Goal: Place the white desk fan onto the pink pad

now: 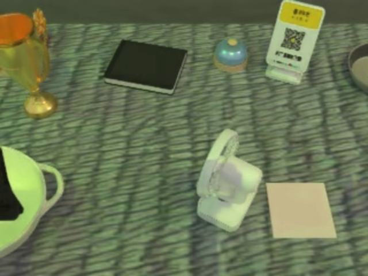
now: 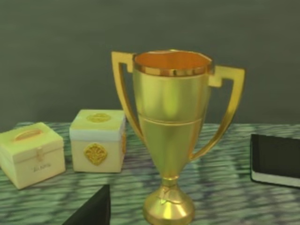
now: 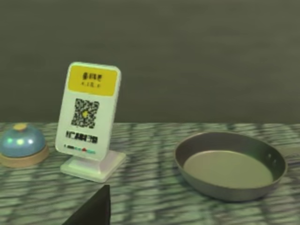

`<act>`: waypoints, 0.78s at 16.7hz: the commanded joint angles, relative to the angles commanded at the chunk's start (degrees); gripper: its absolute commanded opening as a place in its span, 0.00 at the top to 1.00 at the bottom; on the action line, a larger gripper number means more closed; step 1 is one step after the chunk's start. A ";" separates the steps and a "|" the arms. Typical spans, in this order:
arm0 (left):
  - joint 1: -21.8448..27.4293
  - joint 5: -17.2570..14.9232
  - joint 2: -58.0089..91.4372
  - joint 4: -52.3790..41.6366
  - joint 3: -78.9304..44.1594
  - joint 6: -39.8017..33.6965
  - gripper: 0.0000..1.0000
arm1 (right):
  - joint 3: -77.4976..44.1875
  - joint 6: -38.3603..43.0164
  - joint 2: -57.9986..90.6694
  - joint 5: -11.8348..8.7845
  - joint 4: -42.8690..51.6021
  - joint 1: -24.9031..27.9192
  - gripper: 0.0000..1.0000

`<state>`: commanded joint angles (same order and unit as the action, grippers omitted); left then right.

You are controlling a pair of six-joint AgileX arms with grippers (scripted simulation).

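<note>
Standing near the worktop's (image 1: 115,161) front edge, the fan (image 1: 228,181) sits just beside the pad (image 1: 301,210); open room lies left. Pincer states: cannot tell.

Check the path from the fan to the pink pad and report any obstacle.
Nothing visible blocks it. The fan stands just left of the pad, bare table between them. The notebook, bell and sign sit far back.

We see the white desk fan (image 1: 228,181) standing upright on its flat base, round grilled head facing the table's left, boxy housing behind. Just beside it, on its right and apart from it, lies the pink pad (image 1: 301,210), flat, plain, bare. Neither of our grippers appears near them.
</note>
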<state>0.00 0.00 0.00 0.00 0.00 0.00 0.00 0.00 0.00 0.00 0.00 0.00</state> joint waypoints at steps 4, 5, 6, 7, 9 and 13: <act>0.00 0.00 0.00 0.00 0.00 0.00 0.00 | -1.24 0.34 1.63 0.33 1.53 0.38 0.00; 0.00 0.00 0.00 0.00 0.00 0.00 0.00 | -2.53 0.72 3.25 0.65 3.01 0.75 0.00; 0.00 0.00 0.00 0.00 0.00 0.00 0.00 | -4.27 1.28 5.38 1.07 4.90 1.24 0.00; 0.00 0.00 0.00 0.00 0.00 0.00 0.00 | -6.53 2.07 8.05 1.58 7.21 1.84 0.00; 0.00 0.00 0.00 0.00 0.00 0.00 0.00 | -12.43 4.35 14.59 2.73 12.69 3.35 0.00; 0.00 0.00 0.00 0.00 0.00 0.00 0.00 | -29.13 11.92 30.79 4.84 25.40 7.63 0.00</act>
<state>0.00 0.00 0.00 0.00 0.00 0.00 -29.13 11.92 30.79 4.84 25.40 7.63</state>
